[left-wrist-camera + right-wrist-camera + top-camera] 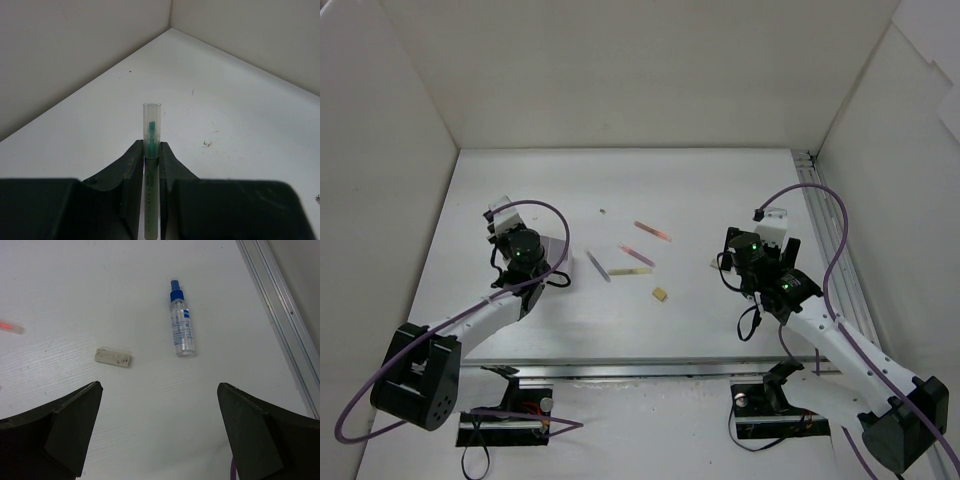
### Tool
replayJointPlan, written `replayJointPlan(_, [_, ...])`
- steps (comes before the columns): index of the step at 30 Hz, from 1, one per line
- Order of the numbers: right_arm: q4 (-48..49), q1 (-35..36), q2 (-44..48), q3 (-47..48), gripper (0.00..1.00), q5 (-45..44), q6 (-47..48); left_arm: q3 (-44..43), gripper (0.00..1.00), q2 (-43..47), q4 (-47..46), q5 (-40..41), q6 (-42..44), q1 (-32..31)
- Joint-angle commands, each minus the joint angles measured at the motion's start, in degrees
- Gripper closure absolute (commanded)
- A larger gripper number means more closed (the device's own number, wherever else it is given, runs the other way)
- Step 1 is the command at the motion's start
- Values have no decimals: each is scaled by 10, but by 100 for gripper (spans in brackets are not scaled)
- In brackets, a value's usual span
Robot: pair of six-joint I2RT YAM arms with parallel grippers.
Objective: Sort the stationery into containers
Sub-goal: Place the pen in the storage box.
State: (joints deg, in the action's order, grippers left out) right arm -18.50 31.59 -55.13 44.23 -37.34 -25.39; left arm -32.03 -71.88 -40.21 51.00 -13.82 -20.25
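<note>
One green pen (151,120) juts forward, clamped inside the left tool (151,147).

The left arm (480,315) reaches forward and inward from its base, the left gripper (151,150) clamped tight on a grey-green pen (151,117). The right arm (840,345) angles forward likewise, the right gripper (159,386) pointing forward and tilted down with jaws spread wide, holding nothing.
</note>
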Motion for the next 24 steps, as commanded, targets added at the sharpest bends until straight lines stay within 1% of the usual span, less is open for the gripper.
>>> replayJointPlan(1, [14,4,-4,21,2,-27,2,-12,100,15,-49,2,15,6])
replayJointPlan(4, [14,4,-3,20,2,-28,2,-17,100,6,-24,-2,0,6])
replayJointPlan(5, [14,4,-3,20,2,-28,1,-30,100,3,-5,1,-17,6])
replayJointPlan(6, [14,4,-2,19,2,-27,-1,-37,95,2,42,20,-33,-2])
replayJointPlan(8, [15,2,-1,19,2,-26,-1,-43,90,-4,63,30,-54,-2])
replayJointPlan(9, [14,3,-2,19,2,-26,-2,-41,85,-5,72,35,-70,-8])
replayJointPlan(11, [14,3,-1,20,2,-25,-1,-38,84,0,87,37,-88,-8])
replayJointPlan(13, [15,3,-1,21,2,-19,-2,-38,77,11,104,40,-98,-13])
replayJointPlan(14, [14,5,-1,20,2,-18,-2,-39,70,16,108,42,-97,-13])
replayJointPlan(16, [15,3,0,20,2,-13,-1,-42,60,39,117,44,-89,-20])
replayJointPlan(17, [14,3,-1,22,2,-7,2,-48,51,48,125,42,-89,-20])
replayJointPlan(18, [15,4,0,24,2,5,7,-56,41,67,170,38,-95,-20])
replayJointPlan(19, [15,6,4,23,2,9,8,-72,34,78,190,33,-108,-20])
replayJointPlan(20, [15,5,6,24,2,13,10,-80,24,87,207,27,-112,-20])
replayJointPlan(21, [18,7,8,24,2,26,16,-87,17,108,245,17,-117,-27])
replayJointPlan(22, [22,9,13,24,2,33,21,-100,11,119,263,11,-127,-32])
replayJointPlan(23, [26,10,14,20,2,41,35,-106,0,132,279,-12,-130,-32])
replayJointPlan(24, [43,12,16,17,2,73,45,-111,0,153,311,-33,-131,-32])
